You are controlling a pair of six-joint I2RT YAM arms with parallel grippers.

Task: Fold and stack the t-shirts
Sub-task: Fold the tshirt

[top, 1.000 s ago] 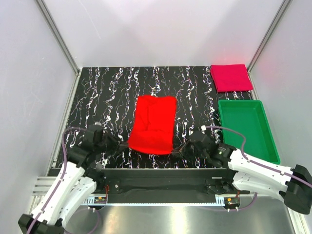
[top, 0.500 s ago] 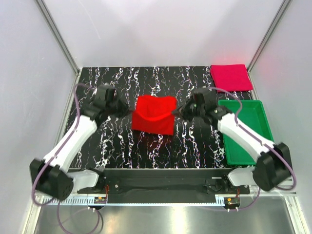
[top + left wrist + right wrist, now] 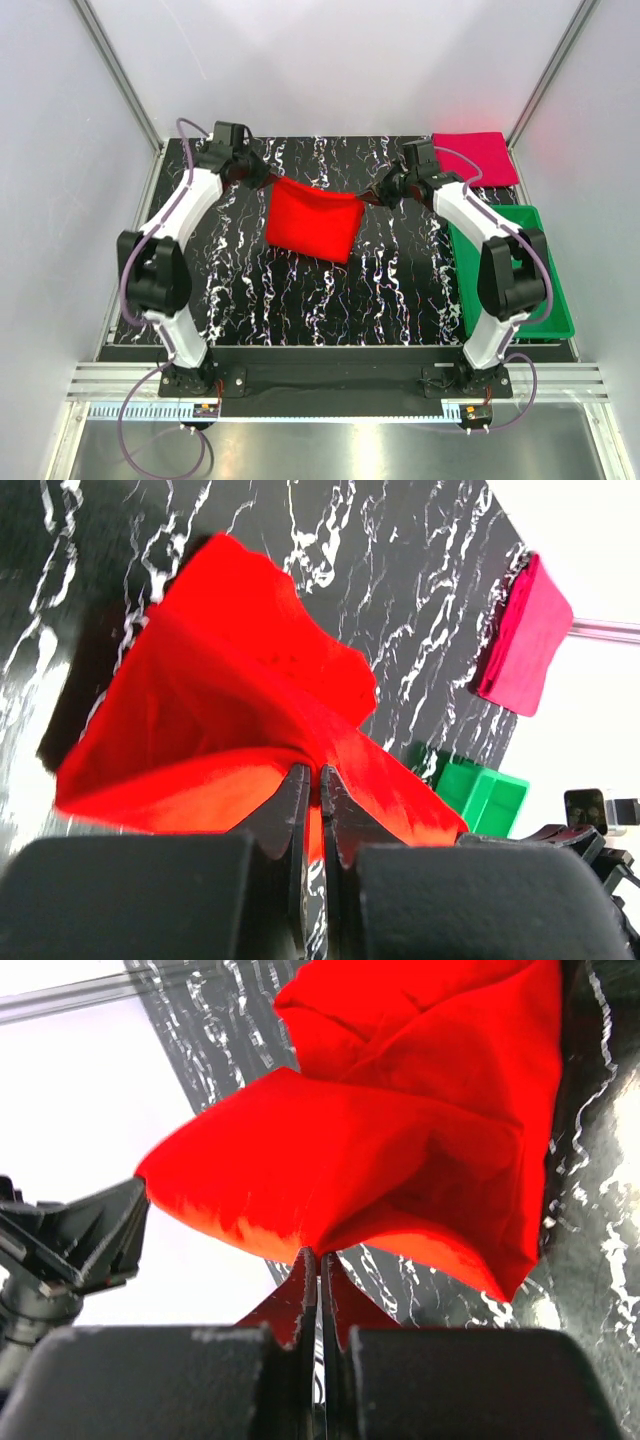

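Over the far half of the table (image 3: 400, 290), I've got the red t-shirt (image 3: 312, 222) strung between both arms. Left gripper (image 3: 262, 178) is pinched tight on its top left corner, right gripper (image 3: 372, 197) pinched on the right one. Crimson t-shirt (image 3: 474, 158) lies folded in the far right corner, just behind the green tray (image 3: 552, 290).

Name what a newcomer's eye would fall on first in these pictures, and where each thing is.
The bright red shirt, far centre, is stretched between the left pincer and the right pincer, each shut on a corner. Then comes the folded crimson shirt in the far right corner, with the green tray just nearer than it.
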